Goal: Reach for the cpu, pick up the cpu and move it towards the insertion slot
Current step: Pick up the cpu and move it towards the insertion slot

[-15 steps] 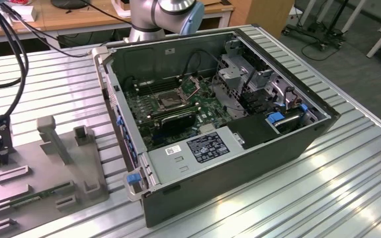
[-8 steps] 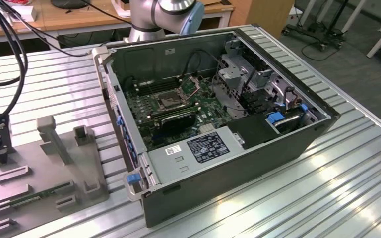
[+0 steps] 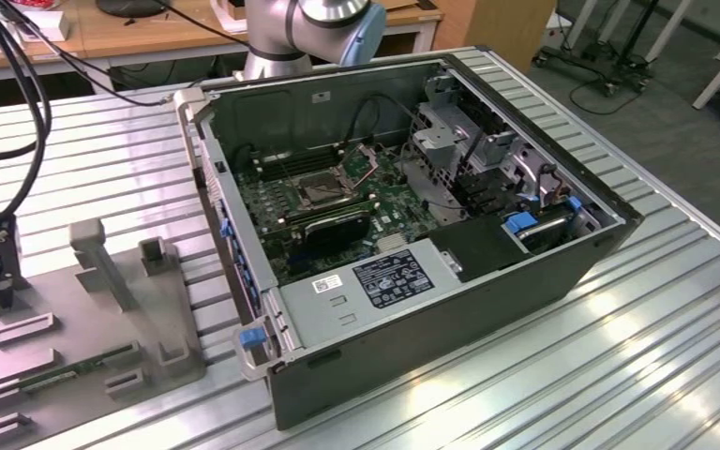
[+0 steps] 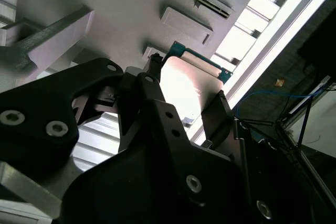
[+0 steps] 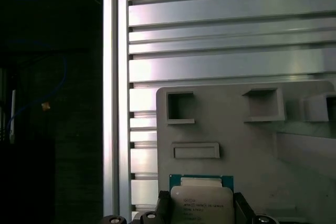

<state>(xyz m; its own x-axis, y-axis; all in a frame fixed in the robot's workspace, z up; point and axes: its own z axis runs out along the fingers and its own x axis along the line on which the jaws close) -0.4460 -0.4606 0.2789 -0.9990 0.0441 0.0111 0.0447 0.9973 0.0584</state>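
Clamped in the gripper (image 4: 186,87): the cpu (image 4: 192,92), with fingers (image 4: 149,85) pressed against two opposite edges and the silvery top facing both wrist views. Held just over the grey tray (image 5: 252,145) on the slatted table (image 5: 220,51), at the exterior view's left. Well apart from the slot (image 3: 316,190) on the green board (image 3: 385,187) inside the open case (image 3: 460,281).

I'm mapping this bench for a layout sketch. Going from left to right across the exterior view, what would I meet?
grey holder → blue latch → insertion slot → metal drive cage → blue tab
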